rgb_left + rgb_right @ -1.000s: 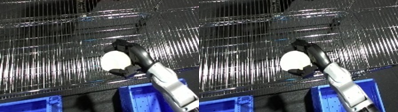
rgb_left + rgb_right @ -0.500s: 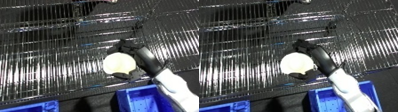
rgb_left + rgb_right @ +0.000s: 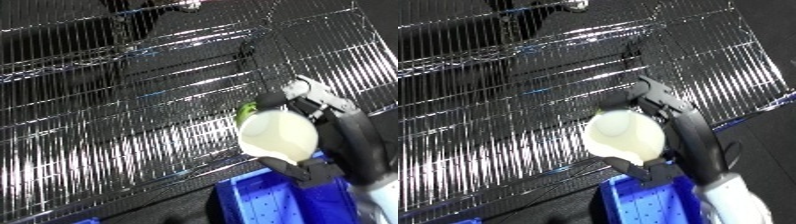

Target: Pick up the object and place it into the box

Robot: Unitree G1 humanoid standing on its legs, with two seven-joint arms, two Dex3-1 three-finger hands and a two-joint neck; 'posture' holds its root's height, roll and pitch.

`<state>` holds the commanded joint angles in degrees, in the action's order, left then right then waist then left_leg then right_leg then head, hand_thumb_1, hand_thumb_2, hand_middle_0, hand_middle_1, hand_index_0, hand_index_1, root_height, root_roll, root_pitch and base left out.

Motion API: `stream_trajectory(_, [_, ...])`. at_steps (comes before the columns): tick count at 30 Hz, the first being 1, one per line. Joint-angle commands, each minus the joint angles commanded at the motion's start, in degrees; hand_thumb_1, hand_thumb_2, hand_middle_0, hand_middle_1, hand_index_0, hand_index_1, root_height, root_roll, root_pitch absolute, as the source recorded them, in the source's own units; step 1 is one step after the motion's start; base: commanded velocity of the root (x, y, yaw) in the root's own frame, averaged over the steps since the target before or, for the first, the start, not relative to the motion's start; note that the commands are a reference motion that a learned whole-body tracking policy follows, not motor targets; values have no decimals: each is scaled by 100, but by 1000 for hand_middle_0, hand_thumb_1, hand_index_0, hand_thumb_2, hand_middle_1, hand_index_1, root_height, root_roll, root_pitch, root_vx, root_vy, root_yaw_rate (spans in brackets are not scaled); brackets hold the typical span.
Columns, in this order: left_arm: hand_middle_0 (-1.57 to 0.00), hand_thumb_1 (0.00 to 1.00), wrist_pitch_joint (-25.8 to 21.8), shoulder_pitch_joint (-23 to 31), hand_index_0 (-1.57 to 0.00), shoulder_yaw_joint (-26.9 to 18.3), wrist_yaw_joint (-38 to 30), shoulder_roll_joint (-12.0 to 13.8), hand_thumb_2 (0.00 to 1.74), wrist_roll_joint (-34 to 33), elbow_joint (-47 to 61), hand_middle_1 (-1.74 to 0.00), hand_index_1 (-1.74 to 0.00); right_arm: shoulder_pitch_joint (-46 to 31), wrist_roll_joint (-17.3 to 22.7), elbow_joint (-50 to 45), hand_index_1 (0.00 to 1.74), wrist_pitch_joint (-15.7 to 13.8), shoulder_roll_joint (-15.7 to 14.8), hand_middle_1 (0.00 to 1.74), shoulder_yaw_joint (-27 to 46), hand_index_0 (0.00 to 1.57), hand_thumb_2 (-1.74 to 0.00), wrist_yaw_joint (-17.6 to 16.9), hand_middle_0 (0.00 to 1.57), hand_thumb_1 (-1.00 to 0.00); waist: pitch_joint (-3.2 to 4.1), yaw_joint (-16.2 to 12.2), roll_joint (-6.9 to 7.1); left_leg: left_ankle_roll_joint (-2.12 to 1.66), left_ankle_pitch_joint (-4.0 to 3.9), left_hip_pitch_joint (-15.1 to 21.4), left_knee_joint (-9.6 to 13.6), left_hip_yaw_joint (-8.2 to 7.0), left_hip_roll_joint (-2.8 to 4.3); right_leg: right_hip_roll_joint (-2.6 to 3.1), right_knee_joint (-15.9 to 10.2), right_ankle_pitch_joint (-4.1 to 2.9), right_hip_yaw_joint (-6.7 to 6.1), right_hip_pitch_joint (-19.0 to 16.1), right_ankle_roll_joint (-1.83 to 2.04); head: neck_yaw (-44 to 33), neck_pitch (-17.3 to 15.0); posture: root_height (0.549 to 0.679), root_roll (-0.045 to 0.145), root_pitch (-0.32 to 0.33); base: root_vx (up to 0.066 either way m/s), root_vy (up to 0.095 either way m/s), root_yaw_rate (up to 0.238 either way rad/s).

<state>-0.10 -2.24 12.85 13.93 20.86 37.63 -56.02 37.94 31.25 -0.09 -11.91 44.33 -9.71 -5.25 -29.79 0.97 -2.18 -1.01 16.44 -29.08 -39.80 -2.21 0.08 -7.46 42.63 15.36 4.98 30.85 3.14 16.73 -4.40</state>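
We see a wire shelf filling most of both views, its chrome rods running under everything. Below its front edge sits a blue bin, of which only a corner shows; the part of its dotted floor we can see holds nothing, and the rest lies outside the views. Our right hand comes in from the lower right, its black fingers curled over the top of a pale, rounded object and its thumb under it, so the object is clasped and carried clear of the shelf, over the shelf's front edge and right at the near rim of the bin. Our left hand shows in neither view.

We judge the object light and rigid, since it keeps its round form in the clasp. Its smooth cream surface looks slippery, so a wrap around its widest part, as now, seems the safest hold. A small green patch shows at its upper edge; we cannot tell what it is.
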Motion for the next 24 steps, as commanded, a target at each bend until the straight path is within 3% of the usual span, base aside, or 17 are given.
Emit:
stream_trajectory(4, [0, 0, 74, -34, 0, -136, -142, -55, 0, 113, 56, 0, 0, -650, 177, -59, 1566, -154, -13, 1566, 244, 1413, -1566, -129, 1413, -900, 0, -160, 52, -9, 48, 5, -53, -65, 20, 60, -59, -55, -55, -14, 13, 302, -862, 640, 52, 85, -52, 24, -150])
stream_trajectory(8, [0, 0, -72, 5, 0, -61, -297, -216, 0, 309, -42, 0, 0, -1340, 541, 414, 1566, -414, -337, 1566, 437, 1413, -1566, -63, 1413, -900, 0, -335, 89, -1, 147, 113, -104, -104, 35, 96, -36, -45, -119, -98, 9, 508, -1377, 640, 52, 71, -1, 53, -168])
stream_trajectory(11, [0, 0, -260, 76, 0, 78, -351, -298, 0, 477, -114, 0, 0, -1760, 918, 972, 1566, -655, -583, 1566, 549, 1413, -1566, 20, 1413, -900, 0, -413, 89, 24, 191, 202, -86, -142, 25, 114, -44, -35, -173, -157, -2, 645, -1531, 641, 54, 64, 7, 46, -136])
stream_trajectory(15, [0, 0, -335, 70, 0, 153, -319, -289, 0, 578, -182, 0, 0, -2118, 1196, 1803, 1566, -956, -782, 1566, 650, 1413, -1566, 66, 1413, -900, 0, -462, 54, 38, 190, 267, -1, -189, -10, 143, -126, -55, -209, -193, -3, 890, -1618, 642, 58, 63, -16, 16, -56])
stream_trajectory(19, [0, 0, -256, -51, 0, 190, -249, -201, 0, 608, -284, 0, 0, -2265, 1619, 2649, 1566, -982, -796, 1566, 640, 1413, -1566, 226, 1413, -900, 0, -482, 11, 37, 177, 298, 66, -220, -33, 172, -206, -81, -226, -204, -11, 1275, -1757, 643, 59, 65, -29, -10, -31])
stream_trajectory(24, [0, 0, -312, -147, 0, 301, -122, -157, 0, 609, -447, 0, 0, -2219, 2214, 3837, 1131, -892, -798, 1131, 602, 1020, -1131, 618, 1020, -650, 0, -463, -49, 30, 156, 371, 156, -226, -64, 193, -281, -87, -230, -261, -28, 1680, -1870, 644, 61, 62, -15, -27, -28])
